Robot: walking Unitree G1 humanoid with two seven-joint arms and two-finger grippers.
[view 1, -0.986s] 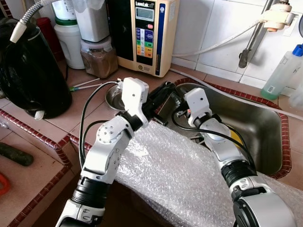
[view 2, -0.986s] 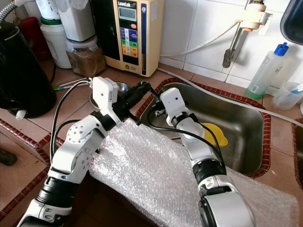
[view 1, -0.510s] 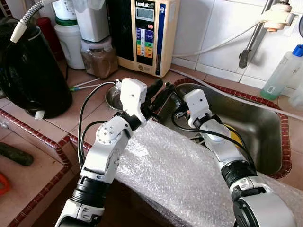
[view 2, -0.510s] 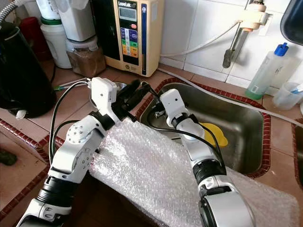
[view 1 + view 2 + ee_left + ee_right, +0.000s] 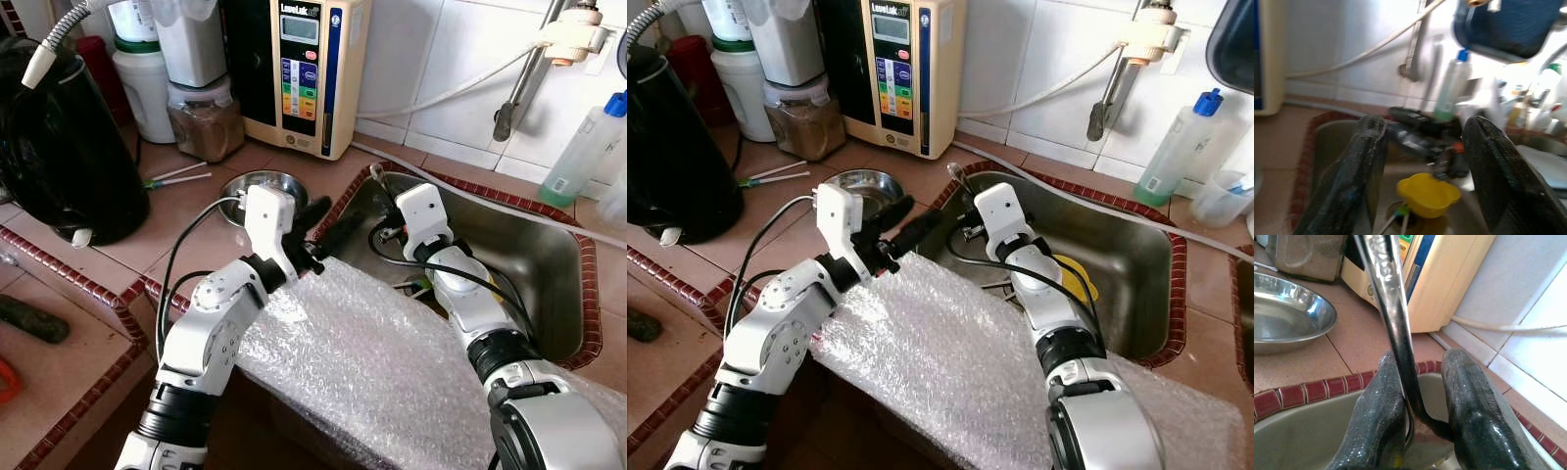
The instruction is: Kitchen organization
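Looking at the head view first: right gripper (image 5: 963, 199) is over the far-left corner of the sink (image 5: 1136, 245), pinching a metal utensil (image 5: 956, 177) w/ its handle sticking up toward the counter, prob a spoon or ladle, can't tell which. Steel bowl (image 5: 860, 183) sits on the tiled counter (image 5: 784, 225) just beside that corner, but my guess is the utensil goes down into the sink. Left gripper (image 5: 904, 223) hangs between the bowl and the sink rim, fingers spread, holding nothing. Bubble wrap (image 5: 950, 352) is draped over the counter edge under both arms. Left wrist view: two black fingers (image 5: 1364, 171) wide apart, nothing between them, a yellow cup-ish thing (image 5: 1427, 195) down in the sink beyond. Right wrist view: fingers (image 5: 1381, 431) clamped on the utensil's shank right at the bend, handle running up past the water machine (image 5: 1449, 279), bowl off to the side. Tips imo: grip is low near the bend so the long handle can swing; lift slow, clear the sink's red tile rim, keep the left arm out of the path, then lower it into the sink gently so it doesn't clatter.
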